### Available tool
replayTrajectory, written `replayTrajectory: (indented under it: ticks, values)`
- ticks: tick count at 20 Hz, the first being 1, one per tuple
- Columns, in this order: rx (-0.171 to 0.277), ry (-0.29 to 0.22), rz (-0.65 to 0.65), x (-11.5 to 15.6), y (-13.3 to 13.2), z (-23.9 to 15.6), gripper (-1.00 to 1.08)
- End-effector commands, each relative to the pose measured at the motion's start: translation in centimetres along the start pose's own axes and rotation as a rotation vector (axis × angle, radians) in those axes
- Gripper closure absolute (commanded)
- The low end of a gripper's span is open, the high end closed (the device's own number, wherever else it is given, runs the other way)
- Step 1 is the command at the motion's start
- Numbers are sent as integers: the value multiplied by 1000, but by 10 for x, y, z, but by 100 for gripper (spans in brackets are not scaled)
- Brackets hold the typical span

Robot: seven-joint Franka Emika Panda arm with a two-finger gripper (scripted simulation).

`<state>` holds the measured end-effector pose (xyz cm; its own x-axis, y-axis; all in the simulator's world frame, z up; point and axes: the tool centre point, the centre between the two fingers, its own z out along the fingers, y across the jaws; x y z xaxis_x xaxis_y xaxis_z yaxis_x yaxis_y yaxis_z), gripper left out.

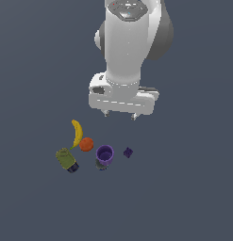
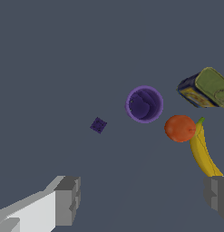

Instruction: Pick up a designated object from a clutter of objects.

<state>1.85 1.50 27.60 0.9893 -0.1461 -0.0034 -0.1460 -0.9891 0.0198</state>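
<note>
The designated object, a tiny dark purple block (image 1: 128,152) (image 2: 98,125), lies on the grey floor at the exterior view's right end of the clutter. Beside it stand a purple cup (image 1: 104,156) (image 2: 144,104), an orange fruit (image 1: 86,144) (image 2: 180,128), a yellow banana (image 1: 77,132) (image 2: 203,153) and a dark blue tin with an olive-green end. My gripper (image 1: 120,116) (image 2: 143,199) hangs open above the floor, well clear of the block, with nothing between its fingers (image 2: 68,199).
The white arm (image 1: 129,47) rises behind the objects in the exterior view. Plain grey floor (image 1: 184,197) surrounds the clutter on every side.
</note>
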Motion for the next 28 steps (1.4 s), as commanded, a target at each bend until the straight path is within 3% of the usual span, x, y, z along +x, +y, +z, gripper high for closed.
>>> replayTrajectory:
  ticks: [1,18,28]
  values:
    - [4,-1,49,5,-6,17,-92]
    - [20,-3,434,23,-43,154,-92]
    - [20,-2,555,21,-53,197,-92]
